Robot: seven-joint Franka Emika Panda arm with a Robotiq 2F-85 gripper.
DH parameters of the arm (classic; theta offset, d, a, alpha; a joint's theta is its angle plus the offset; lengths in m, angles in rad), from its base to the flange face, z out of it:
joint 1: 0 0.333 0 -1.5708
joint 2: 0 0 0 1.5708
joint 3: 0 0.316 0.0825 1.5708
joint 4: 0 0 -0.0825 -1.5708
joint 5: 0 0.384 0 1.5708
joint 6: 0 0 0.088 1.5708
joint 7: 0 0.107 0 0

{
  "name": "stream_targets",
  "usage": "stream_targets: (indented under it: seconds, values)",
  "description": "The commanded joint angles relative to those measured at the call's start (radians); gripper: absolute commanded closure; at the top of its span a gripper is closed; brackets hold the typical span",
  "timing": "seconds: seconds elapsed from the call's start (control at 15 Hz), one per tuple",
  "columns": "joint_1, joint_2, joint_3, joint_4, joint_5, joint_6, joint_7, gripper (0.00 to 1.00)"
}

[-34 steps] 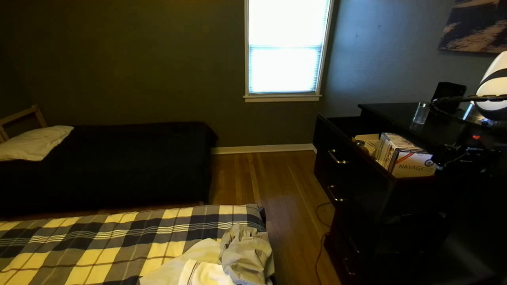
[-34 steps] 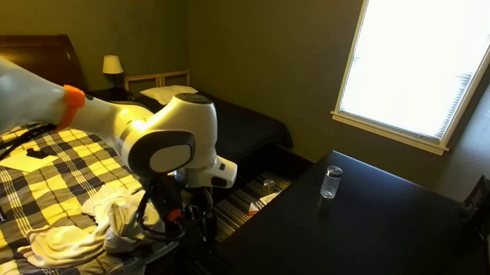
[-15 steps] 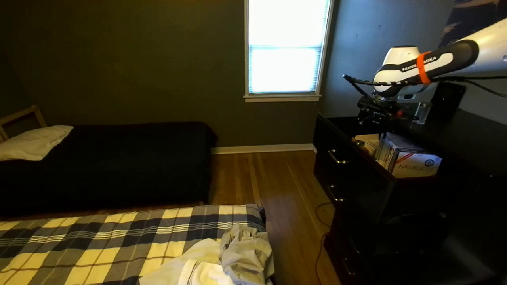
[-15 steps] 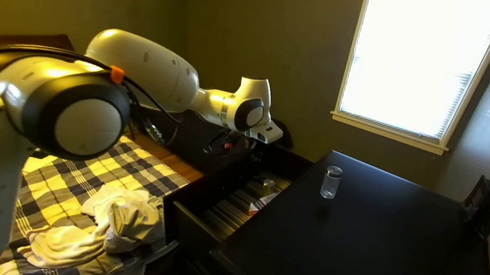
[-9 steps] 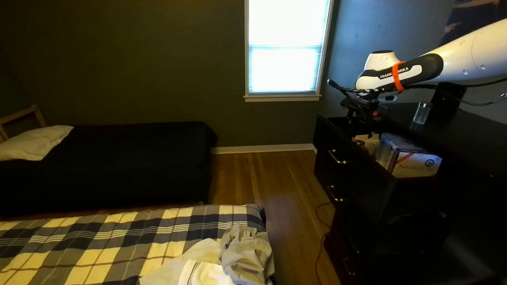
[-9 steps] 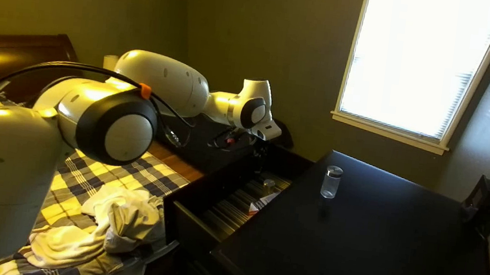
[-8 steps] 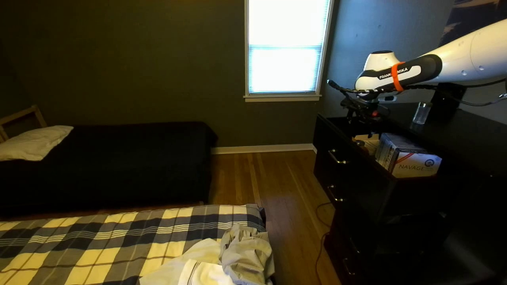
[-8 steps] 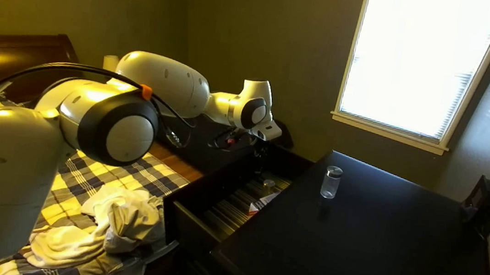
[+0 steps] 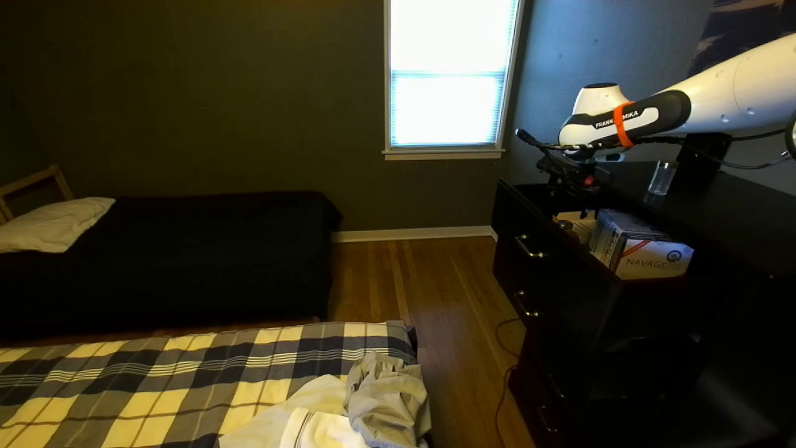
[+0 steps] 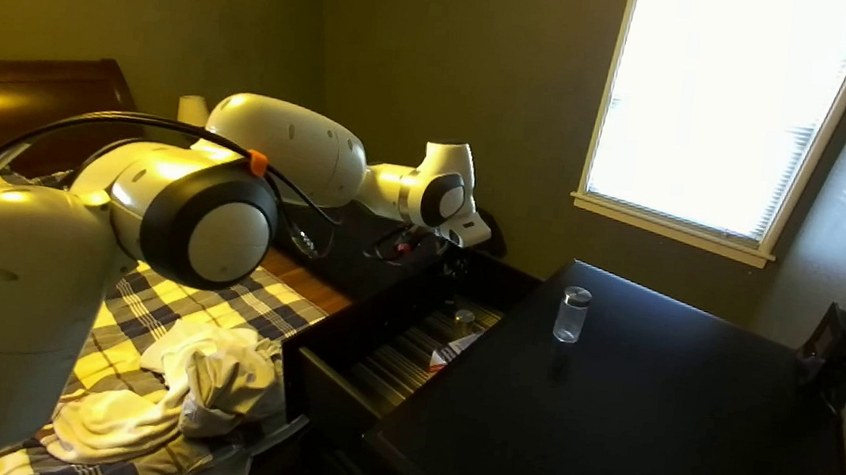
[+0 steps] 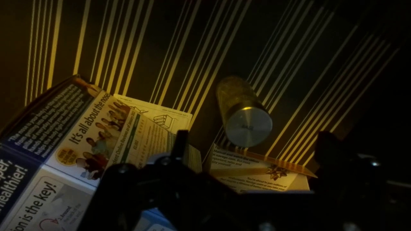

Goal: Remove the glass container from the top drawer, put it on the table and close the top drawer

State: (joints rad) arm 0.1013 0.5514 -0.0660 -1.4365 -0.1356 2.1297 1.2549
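Vs 2.3 s ago, gripper (image 11: 253,134) is over far end of drawer (image 9: 563,267), nr jar (image 11: 248,126) inside; box (image 9: 653,264) shows rt edge; arm (image 9: 637,118) extends further into an exterior view, slightly lower vs 0.5 s ago.

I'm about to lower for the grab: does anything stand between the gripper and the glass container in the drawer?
Nothing visible stands between the open gripper and the glass container; in the wrist view, though, printed paper shows near its lid and might get brushed.
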Motion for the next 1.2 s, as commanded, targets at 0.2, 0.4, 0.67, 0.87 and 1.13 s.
stream_targets:
  seconds: [0.2,0.4,0.67,0.87,1.13]
  values:
    - [0.032,0.102,-0.045,0.059,-0.018,0.059,0.067,0.0]
    - [0.028,0.137,-0.046,0.076,-0.006,0.105,0.06,0.0]
    - [0.034,0.177,-0.066,0.096,-0.013,0.163,0.063,0.0]
    - [0.038,0.194,-0.078,0.111,-0.012,0.152,0.064,0.26]
    - [0.033,0.2,-0.07,0.113,0.002,0.145,0.046,0.47]
